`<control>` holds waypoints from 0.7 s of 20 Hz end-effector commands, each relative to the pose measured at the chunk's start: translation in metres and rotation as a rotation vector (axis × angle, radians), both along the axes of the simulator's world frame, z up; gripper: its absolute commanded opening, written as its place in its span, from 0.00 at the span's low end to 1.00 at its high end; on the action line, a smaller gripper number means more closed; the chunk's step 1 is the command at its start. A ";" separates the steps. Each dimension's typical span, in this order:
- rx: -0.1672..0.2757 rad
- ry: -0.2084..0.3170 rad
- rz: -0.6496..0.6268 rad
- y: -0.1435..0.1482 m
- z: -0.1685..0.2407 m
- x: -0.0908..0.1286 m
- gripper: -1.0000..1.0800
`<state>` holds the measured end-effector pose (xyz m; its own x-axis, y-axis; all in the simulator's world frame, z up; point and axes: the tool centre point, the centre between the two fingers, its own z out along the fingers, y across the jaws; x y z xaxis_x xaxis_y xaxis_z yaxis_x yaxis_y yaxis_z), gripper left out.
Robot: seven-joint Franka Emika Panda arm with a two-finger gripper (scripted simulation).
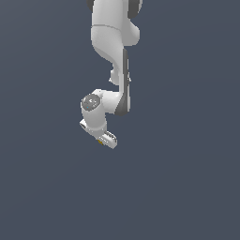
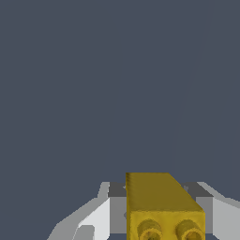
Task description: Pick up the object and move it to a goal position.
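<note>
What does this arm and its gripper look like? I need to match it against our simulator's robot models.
The arm is glossy white with rounded, bulbous links, a dark grey strip along its forearm and a grey round cap on a wrist joint. The gripper is white and blocky, with light grey fingers bearing darker grey inner faces. No cables or markings show.

A: White arm (image 1: 110,37), dark grey joint trim, flat slate-blue floor (image 1: 187,187) all round.

B: And the wrist view: yellow-gold block (image 2: 161,201), two darker round studs on its face, between white and grey fingers (image 2: 101,215).
</note>
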<state>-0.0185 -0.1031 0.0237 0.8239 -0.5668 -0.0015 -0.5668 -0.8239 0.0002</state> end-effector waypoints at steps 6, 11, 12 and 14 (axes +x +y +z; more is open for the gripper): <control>-0.001 -0.001 -0.001 -0.020 0.020 0.012 0.00; -0.001 -0.001 -0.001 -0.044 0.044 0.027 0.00; -0.001 -0.001 -0.001 -0.050 0.050 0.030 0.00; -0.001 -0.001 -0.001 -0.061 0.062 0.038 0.00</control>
<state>0.0137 -0.1556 0.0761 0.8235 -0.5673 -0.0005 -0.5673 -0.8235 0.0008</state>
